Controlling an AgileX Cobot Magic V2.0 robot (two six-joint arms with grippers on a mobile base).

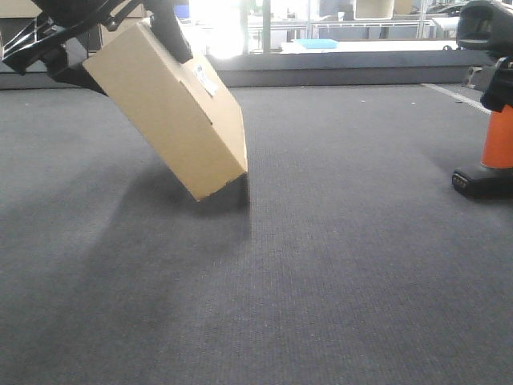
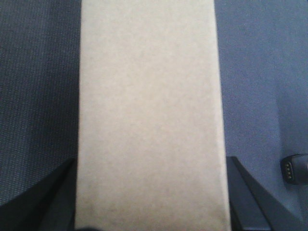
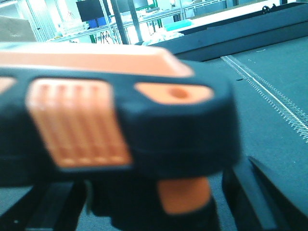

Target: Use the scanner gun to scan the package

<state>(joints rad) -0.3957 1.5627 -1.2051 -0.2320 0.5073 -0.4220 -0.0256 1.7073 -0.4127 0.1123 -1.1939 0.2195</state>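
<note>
I see grey carpet floor (image 1: 337,281). The flat tan cardboard box (image 1: 168,108) is tilted and clenched between my left gripper (image 2: 149,192) jaws. The black-and-orange pistol-shaped scanner gun (image 1: 497,136) stands between my right gripper (image 3: 163,202) jaws; I can't tell if they're gripping it.

Front camera sits low over carpet (image 1: 321,281); wrist cameras crowd package (image 2: 149,115) and scanner gun (image 3: 120,120).

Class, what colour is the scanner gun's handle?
The scanner gun handle is bright orange, clearest in the exterior front-facing view.
</note>
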